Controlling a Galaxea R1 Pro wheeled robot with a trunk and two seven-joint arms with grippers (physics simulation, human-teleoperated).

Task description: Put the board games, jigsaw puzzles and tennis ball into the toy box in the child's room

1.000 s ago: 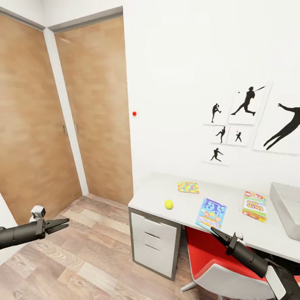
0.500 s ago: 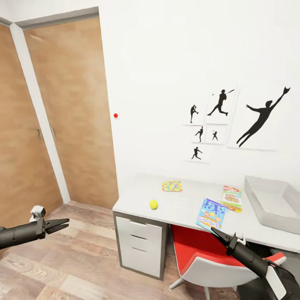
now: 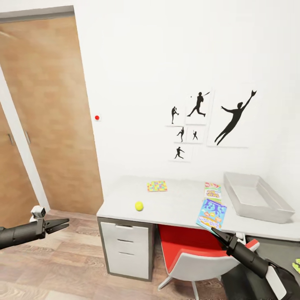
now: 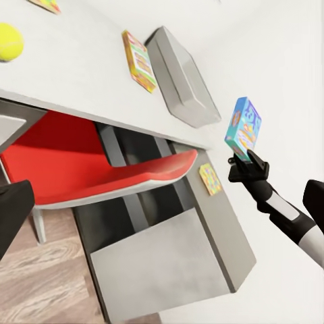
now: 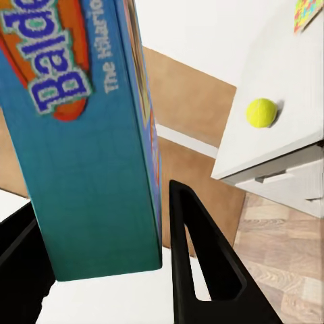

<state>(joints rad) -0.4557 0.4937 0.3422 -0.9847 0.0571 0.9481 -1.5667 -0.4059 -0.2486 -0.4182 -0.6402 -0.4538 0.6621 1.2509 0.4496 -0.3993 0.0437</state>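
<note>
Right tool point(image 3: 217, 234) clamps the blue board game point(image 3: 211, 214); left tool point(image 3: 62, 224) open, empty. View has swung right: toy box point(image 3: 255, 200) now fully visible, approach under way.

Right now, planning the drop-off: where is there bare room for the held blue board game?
Inside the toy box, whose floor is bare. Also the table between tennis ball and green-white board game. Crowded: that game lies close beside the toy box.
</note>
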